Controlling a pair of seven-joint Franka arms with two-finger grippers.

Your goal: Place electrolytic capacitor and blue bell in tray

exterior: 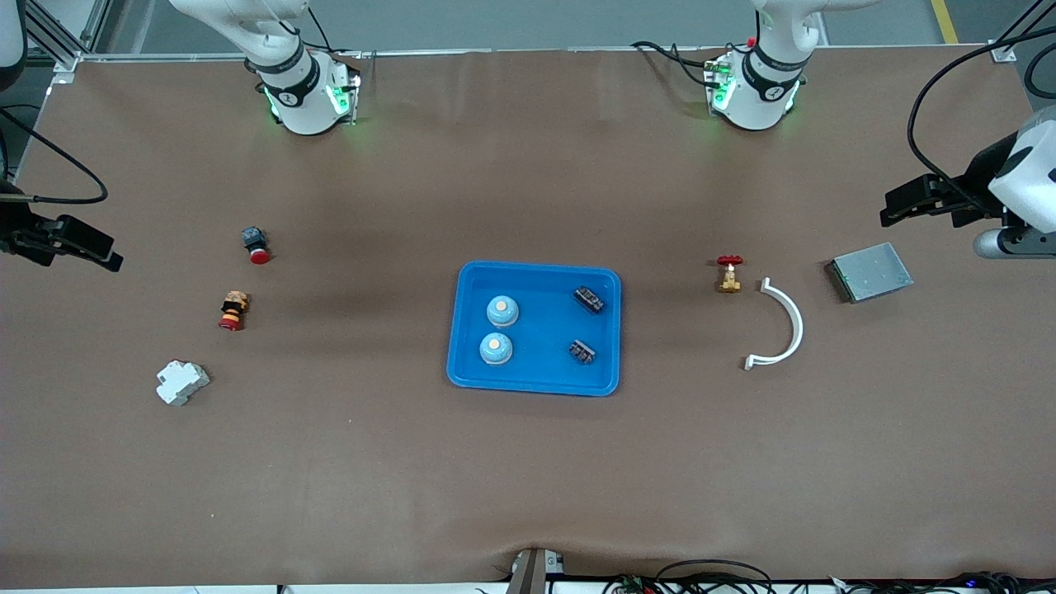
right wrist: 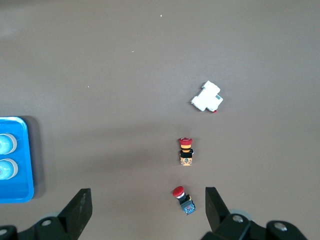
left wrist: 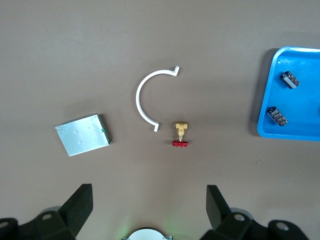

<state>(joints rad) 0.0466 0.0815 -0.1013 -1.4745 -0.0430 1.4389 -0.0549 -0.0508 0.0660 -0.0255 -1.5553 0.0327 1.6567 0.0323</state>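
- Brown matte table covering (exterior: 528, 478) fills the front view, with the two arm bases along its upper edge and loose parts scattered at either end.
- At the centre of the front view sits the bright-blue tray (exterior: 462, 330). It already holds two blue bells (exterior: 502, 311) (exterior: 496, 349) on the side toward the right arm's end, and two small dark capacitor parts (exterior: 589, 299) (exterior: 582, 352) on the side toward the left arm's end.
- Judging by looks, the bells are light, rigid domes with smooth, likely slippery flanks; a pinch low across the skirt would hold better than one on the rounded top.
- The capacitor parts look small, stiff and light, probably with delicate leads; the body's long sides seem the safest place to grip.
- The left gripper (left wrist: 150, 200), at the right edge of the front view, waits with jaws spread wide and empty, over the table near a brass valve with red handle (exterior: 729, 274), a white curved bracket (exterior: 784, 323) and a flat grey metal box (exterior: 871, 271).
- The right gripper (right wrist: 148, 202), at the left edge, is likewise wide open and empty, over two red push buttons (exterior: 256, 244) (exterior: 233, 310); a white breaker (exterior: 182, 382) lies lower.
- No brand, label or writing is legible on anything.
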